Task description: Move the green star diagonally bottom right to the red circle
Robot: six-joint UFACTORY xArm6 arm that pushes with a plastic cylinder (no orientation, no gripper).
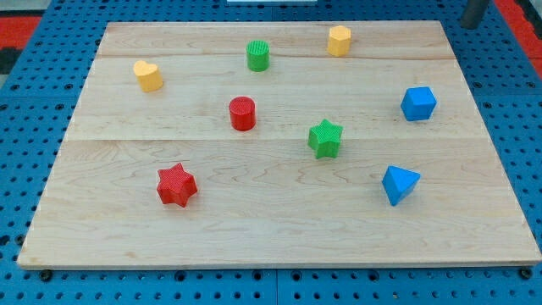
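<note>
- My tip (pixel 472 25) shows only as a dark rod at the view's top right corner, off the bench (pixel 271 237); there is no gripper to spread or press together.
- The green star (pixel 325 138) lies well down and to the view's left of my tip, flat, with no clear long axis; one point faces the view's top.
- The red circle (pixel 242 113) sits farther left, just above the star's level.
- Nearest my tip is the blue cube (pixel 418 103).
- No containers.

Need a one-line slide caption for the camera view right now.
Green star sits lower right of the red circle; my tip is parked at the board's top-right corner.
</note>
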